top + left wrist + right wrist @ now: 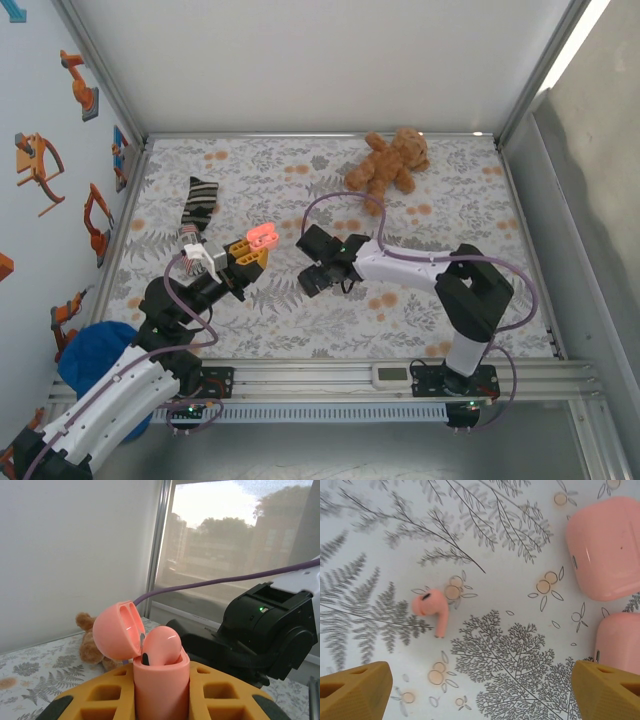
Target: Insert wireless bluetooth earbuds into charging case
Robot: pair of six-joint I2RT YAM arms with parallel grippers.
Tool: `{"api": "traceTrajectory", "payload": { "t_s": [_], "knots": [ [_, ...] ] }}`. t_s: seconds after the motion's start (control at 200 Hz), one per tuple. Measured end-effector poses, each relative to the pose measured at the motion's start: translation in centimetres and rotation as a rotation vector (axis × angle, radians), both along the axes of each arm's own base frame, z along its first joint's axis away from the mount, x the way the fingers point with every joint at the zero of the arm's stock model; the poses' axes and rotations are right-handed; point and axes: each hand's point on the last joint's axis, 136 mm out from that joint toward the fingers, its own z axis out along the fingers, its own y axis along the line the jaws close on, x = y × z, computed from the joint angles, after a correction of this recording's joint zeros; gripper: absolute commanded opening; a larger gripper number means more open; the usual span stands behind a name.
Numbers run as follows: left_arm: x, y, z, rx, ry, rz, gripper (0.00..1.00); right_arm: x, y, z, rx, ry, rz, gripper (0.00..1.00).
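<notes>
My left gripper [248, 256] is shut on a salmon-pink charging case [161, 685] and holds it upright above the cloth. The case's lid [117, 630] is hinged open to the left. One earbud [161, 645] sits in the case with its rounded head above the rim. My right gripper [480, 695] hovers open over the cloth just right of the held case [262, 236], nothing between its yellow fingertips [355, 692]. A loose pink earbud [431, 609] lies on the cloth, ahead of the jaws and to their left.
Two closed pink cases [605, 547] [620, 637] lie on the cloth at the right edge of the right wrist view. A brown teddy bear [388, 160] sits at the back. A striped sock [198, 205] lies at the left. A blue bundle [100, 355] sits beside the left arm.
</notes>
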Motion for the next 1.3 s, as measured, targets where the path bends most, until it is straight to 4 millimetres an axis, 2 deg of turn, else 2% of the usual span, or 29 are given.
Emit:
{"api": "traceTrajectory", "payload": {
  "t_s": [0.13, 0.26, 0.426, 0.781, 0.922, 1.302],
  "knots": [
    [-0.2, 0.1, 0.3, -0.006, -0.008, 0.000, 0.00, 0.3, 0.6, 0.9, 0.090, 0.050, 0.006, 0.81],
    [-0.3, 0.2, 0.5, -0.012, -0.017, 0.000, 0.00, 0.7, 0.5, 0.7, 0.123, 0.100, 0.001, 0.79],
    [-0.4, 0.3, 0.6, -0.014, -0.019, 0.000, 0.00, 0.9, 1.7, 0.7, 0.128, 0.132, 0.031, 0.75],
    [-0.4, 0.3, 0.6, -0.013, -0.019, 0.000, 0.00, 1.8, 3.0, -1.6, 0.068, 0.180, 0.049, 0.64],
    [-0.4, 0.3, 0.6, -0.013, -0.019, 0.000, 0.00, 2.1, 3.4, -2.1, 0.053, 0.196, 0.051, 0.59],
    [-0.4, 0.3, 0.6, -0.013, -0.018, 0.001, 0.00, 2.2, 4.0, -2.7, 0.044, 0.222, 0.055, 0.53]
  ]
}}
